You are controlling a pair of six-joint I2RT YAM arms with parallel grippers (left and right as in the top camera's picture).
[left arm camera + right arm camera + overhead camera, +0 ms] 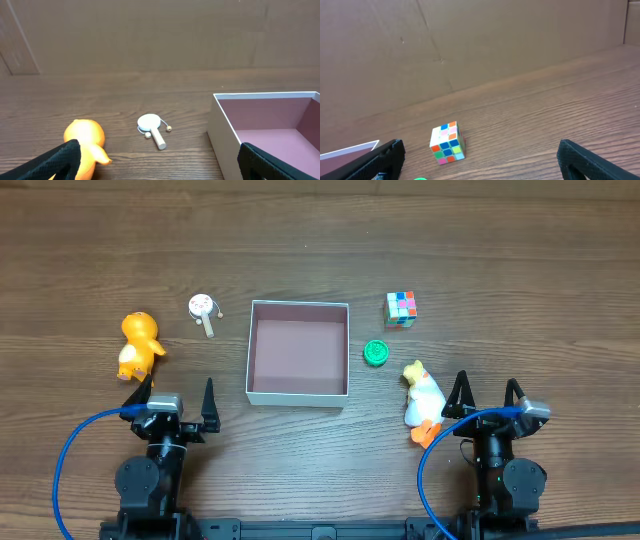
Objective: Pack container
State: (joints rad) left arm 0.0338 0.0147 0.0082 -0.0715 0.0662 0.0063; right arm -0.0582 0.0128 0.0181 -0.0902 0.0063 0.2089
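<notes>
The container stands in the middle of the tabletop. On its left, near its far left corner, lies the rattle drum, and further toward the left edge lies the left duck toy. On its right, the puzzle cube sits beside the far right corner, the round disc just beside the right wall, and the right duck toy closer to the near edge. The left gripper is just before the left duck toy; the right gripper is just right of the right duck toy.
</notes>
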